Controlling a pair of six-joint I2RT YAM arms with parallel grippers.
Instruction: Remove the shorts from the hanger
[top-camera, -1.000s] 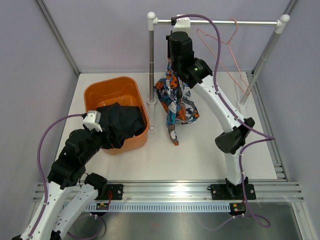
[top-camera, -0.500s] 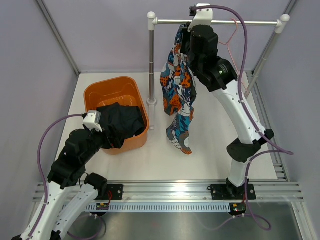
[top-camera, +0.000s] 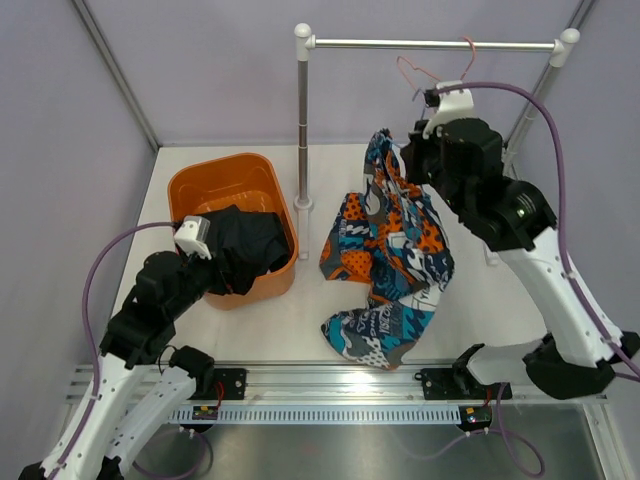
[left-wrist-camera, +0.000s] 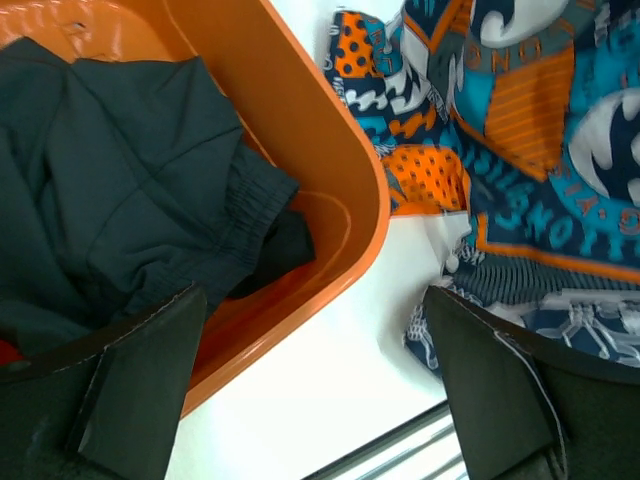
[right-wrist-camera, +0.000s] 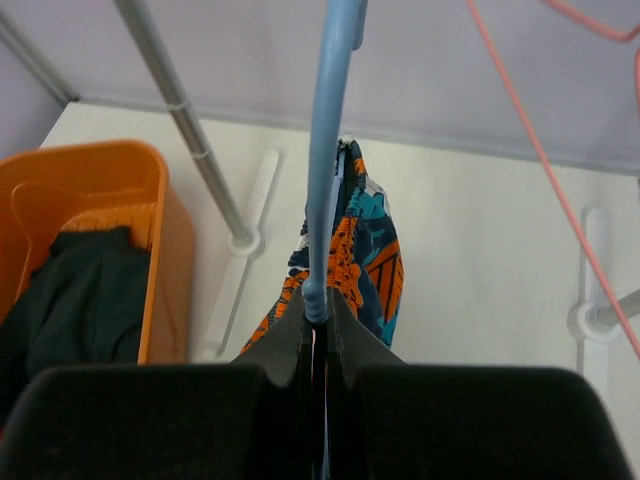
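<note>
White tabletop (top-camera: 300, 310) boxed in by pale lavender walls (top-camera: 200, 70). Metal rail (top-camera: 430, 44) across the far end, beyond the right claw and apart from it.

Right claw (right-wrist-camera: 318, 312): fingers pinched tight together on a blue hanger (right-wrist-camera: 330, 150), nothing else between them. Hanger's hook rising up from the fingertips, toward the wrist camera. Raised well off the table.

Shorts (top-camera: 390, 250): patterned in orange, teal, navy and white. Upper end bunched right at the right claw's fingertips, cloth dropping beneath them, lower end spread on the table back toward the arm bases. Whether clipped to the hanger or only draped over it: cannot tell.

Left claw (left-wrist-camera: 315, 300): fingers spread wide, gripping nothing. Poised over the near rim of an orange tub (left-wrist-camera: 340, 160), rim passing directly between the two fingers. Dark garment (left-wrist-camera: 120, 180) heaped inside the tub, ahead of one finger. Edge of the shorts ahead of the other finger, on the table just beside the tub's outer wall.
</note>
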